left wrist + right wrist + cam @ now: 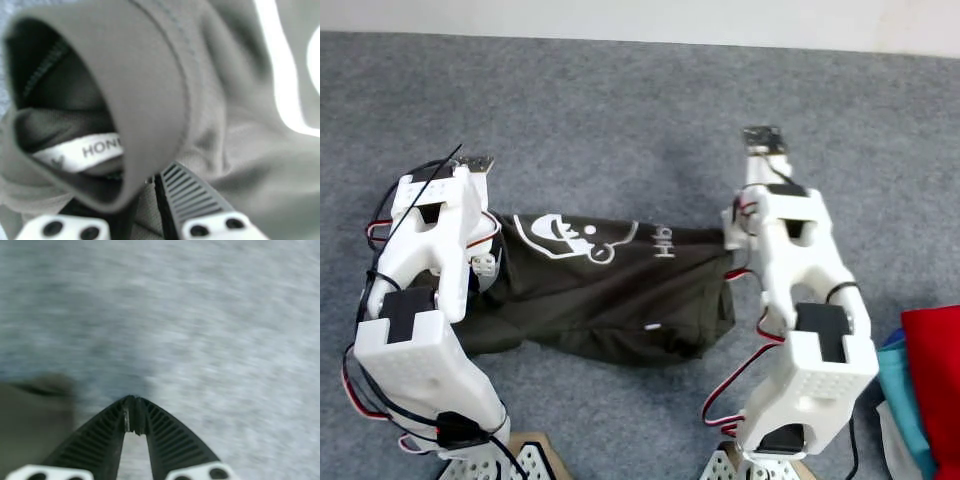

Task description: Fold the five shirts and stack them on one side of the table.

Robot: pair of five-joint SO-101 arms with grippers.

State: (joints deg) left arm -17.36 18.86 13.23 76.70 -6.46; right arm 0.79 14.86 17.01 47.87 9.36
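A dark olive shirt (610, 290) with white print lies stretched across the grey carpeted table between my two arms. My left gripper (150, 182) is shut on the shirt (165, 90) at its collar; the fabric folds over one finger and the neck label (80, 152) shows inside. In the high view this gripper (485, 262) sits at the shirt's left end. My right gripper (135, 415) is shut with its tips together over bare carpet, nothing visible between them, and the shirt's edge (30, 425) lies just beside it. In the high view it (738, 228) is at the shirt's right end.
A pile of clothes rests at the right front edge: a red shirt (932, 380) over a teal one (905, 400), with white cloth (892, 440) below. Grey carpet (620, 120) stretches open behind the shirt.
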